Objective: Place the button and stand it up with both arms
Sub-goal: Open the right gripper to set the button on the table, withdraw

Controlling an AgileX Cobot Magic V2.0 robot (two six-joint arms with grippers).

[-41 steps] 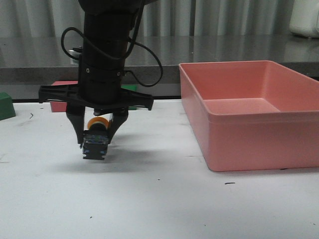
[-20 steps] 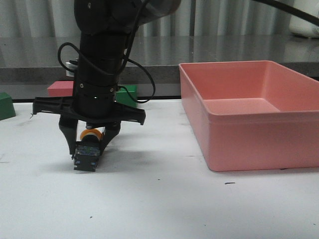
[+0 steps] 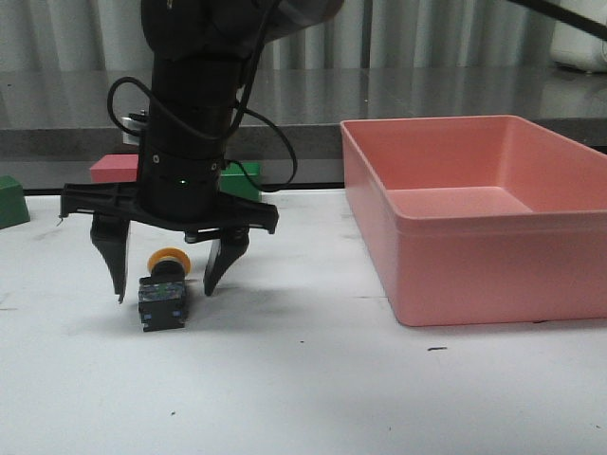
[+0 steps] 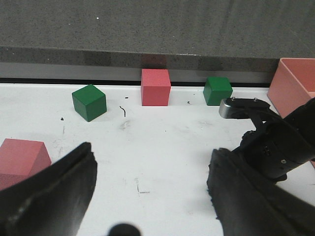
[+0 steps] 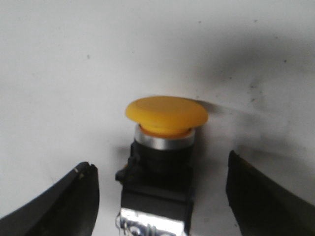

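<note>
Button (image 3: pixel 162 301) placement looks done, as far as we can judge. A second ago the right gripper (image 3: pixel 163 295) is clamped on it just above the white table (image 3: pixel 313 389). Half a second ago the gripper is lower and further left, with the dark base almost touching the table. Now the jaws stand wide apart, one finger on each side of the button and clear of it.

The button rests on the table by itself, well left of the pink bin (image 3: pixel 474 227). In the front view its dark blocky base faces us and the yellow cap sits behind and a little above. In the right wrist view the cap and silver collar point away from the fingers. We read this as the button lying on its side, not standing on its base. So the placing half looks finished and the standing half is not yet done.

In the left wrist view the left gripper (image 4: pixel 152 167) holds nothing, its jaws also spread wide. It faces the red cube (image 4: pixel 155 87) and two green cubes (image 4: pixel 89 102) at the back of the table. We judge that it is free to help tip the button upright.

We find no brand, label or readable writing on the button, the bin or the arms. The blue-green bits on the base are too small to make out.
</note>
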